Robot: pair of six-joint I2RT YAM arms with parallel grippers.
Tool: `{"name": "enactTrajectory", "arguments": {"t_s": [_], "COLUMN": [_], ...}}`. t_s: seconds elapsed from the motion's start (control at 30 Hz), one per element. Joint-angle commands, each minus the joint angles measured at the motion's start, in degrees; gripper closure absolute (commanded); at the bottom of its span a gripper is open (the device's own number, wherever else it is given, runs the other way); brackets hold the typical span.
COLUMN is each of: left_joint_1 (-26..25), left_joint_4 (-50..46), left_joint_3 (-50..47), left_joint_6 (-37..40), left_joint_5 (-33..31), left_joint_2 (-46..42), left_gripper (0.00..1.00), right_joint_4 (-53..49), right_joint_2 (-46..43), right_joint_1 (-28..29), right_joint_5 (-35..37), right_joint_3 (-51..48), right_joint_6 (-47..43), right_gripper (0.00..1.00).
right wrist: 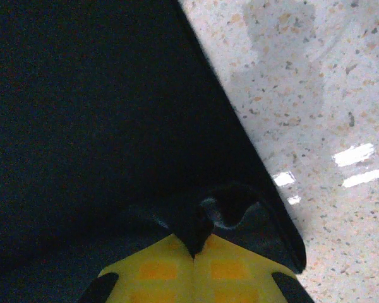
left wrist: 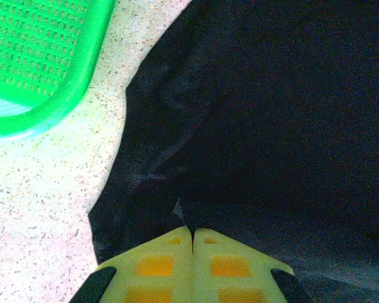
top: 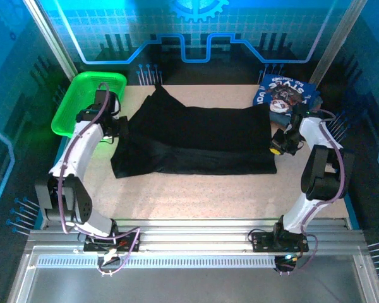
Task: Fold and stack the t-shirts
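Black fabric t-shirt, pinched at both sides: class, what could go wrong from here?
The right gripper pinches only a small bunch at the edge of the plain black fabric t-shirt; it might slip out when lifted. The left gripper works close to the green plastic basket; a wide swing could knock it.

From where I stand, the left arm rises from its base at the near edge, folds back at the elbow and reaches forward. Its wrist is bent inward, toward the middle. The left gripper is closed, and its yellow fingers are pressed together on a small tuck of the black t-shirt.

The right arm mirrors it: it goes up from the base, the elbow is out to the side, and the forearm angles inward. The right gripper is closed too, its yellow fingers meeting on a bunched edge of the same cloth. The right gripper sits lower than the left, well apart from it.
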Motion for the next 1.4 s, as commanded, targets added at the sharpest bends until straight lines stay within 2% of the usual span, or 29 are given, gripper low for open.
{"name": "enactTrajectory", "arguments": {"t_s": [0.0, 0.3, 0.43, 0.47, 0.5, 0.53, 0.6, 0.63, 0.7, 0.77, 0.87, 1.1, 1.23, 1.37], "left_joint_1": [0.8, 1.2, 1.5, 1.5, 1.6, 1.7, 1.9, 1.9, 1.9, 1.8, 1.8, 2.1, 2.7, 3.5], "left_joint_4": [2.0, 4.2, 4.9, 5.1, 5.3, 5.6, 5.3, 4.8, 3.2, 1.4, -1.1, -10.0, -9.7, -6.3], "left_joint_3": [1.6, 1.3, 1.5, 1.6, 1.8, 2.1, 3.8, 4.9, 6.6, 7.0, 2.4, -15.3, -22.5, -25.7], "left_joint_6": [1.2, 0.7, -0.3, -0.9, -1.7, -2.8, -5.0, -6.1, -8.8, -11.6, -16.1, -22.7, -23.8, -23.2], "left_joint_5": [1.1, 0.8, 0.5, 0.6, 0.9, 1.2, 2.2, 2.9, 4.6, 7.4, 11.3, 15.6, 16.1, 13.5], "left_joint_2": [1.9, 6.4, 9.0, 9.5, 10.0, 10.3, 10.4, 10.0, 8.3, 5.0, -3.0, -18.8, -20.3, -16.0], "left_gripper": [1.0, 1.0, 0.99, 0.9, 0.71, 0.54, 0.28, 0.18, 0.07, 0.05, 0.01, 0.01, 0.05, 0.1], "right_joint_4": [0.3, 0.0, 0.7, 1.1, 1.4, 1.7, 1.6, 1.6, 2.5, 2.8, 3.3, 3.2, 5.8, 8.6], "right_joint_2": [2.2, 7.7, 10.8, 11.5, 12.2, 13.0, 13.4, 12.8, 9.6, 5.4, -3.2, -20.9, -22.6, -20.1], "right_joint_1": [0.7, 1.6, 2.2, 2.3, 2.6, 2.7, 3.1, 3.4, 4.2, 4.6, 5.3, 8.6, 7.7, 7.9], "right_joint_5": [1.3, 2.5, 1.8, 1.4, 1.1, 0.9, 0.4, 0.4, 0.7, 0.6, -1.2, -4.1, -4.5, -2.2], "right_joint_3": [2.5, 6.8, 9.4, 10.2, 11.1, 12.3, 14.6, 15.3, 14.8, 13.1, 7.2, -10.0, -17.5, -20.0], "right_joint_6": [-0.8, -1.0, -0.4, -0.4, -0.2, -0.1, 0.0, -0.3, -0.8, -1.5, -2.5, -2.6, -1.4, -0.9], "right_gripper": [0.95, 0.93, 0.86, 0.83, 0.75, 0.65, 0.42, 0.35, 0.28, 0.21, 0.16, 0.13, 0.14, 0.16]}}
